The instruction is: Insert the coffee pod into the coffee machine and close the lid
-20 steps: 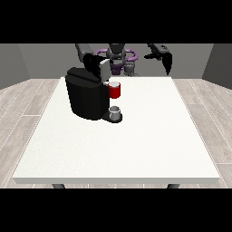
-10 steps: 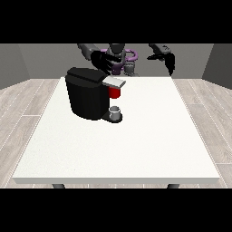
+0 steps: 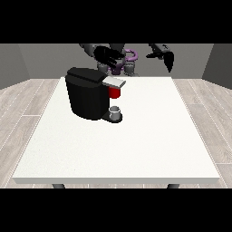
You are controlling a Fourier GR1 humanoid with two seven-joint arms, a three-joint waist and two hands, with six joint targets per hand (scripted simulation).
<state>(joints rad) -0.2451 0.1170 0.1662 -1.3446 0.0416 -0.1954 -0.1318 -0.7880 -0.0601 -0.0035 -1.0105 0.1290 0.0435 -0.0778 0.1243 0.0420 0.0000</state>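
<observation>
A black coffee machine (image 3: 85, 97) stands on the white table (image 3: 136, 136) at the left of its far half. Its grey lid (image 3: 114, 82) lies down flat over the red pod holder (image 3: 115, 92). The coffee pod itself is hidden. A small grey cup (image 3: 115, 113) sits on the machine's base. The hand at the view's left (image 3: 108, 55) hovers above and behind the machine, apart from the lid, with its fingers spread. The hand at the view's right (image 3: 166, 56) hangs in the air at the far right, with fingers pointing down, holding nothing.
The robot's torso (image 3: 123, 61) with purple parts stands behind the table's far edge. The table's near edge (image 3: 118, 180) runs along the bottom, with wooden floor (image 3: 22, 108) around.
The machine's lid has come down from raised to flat over the red holder. The hand at the view's left has lifted up and away from the machine. The other hand barely moved.
</observation>
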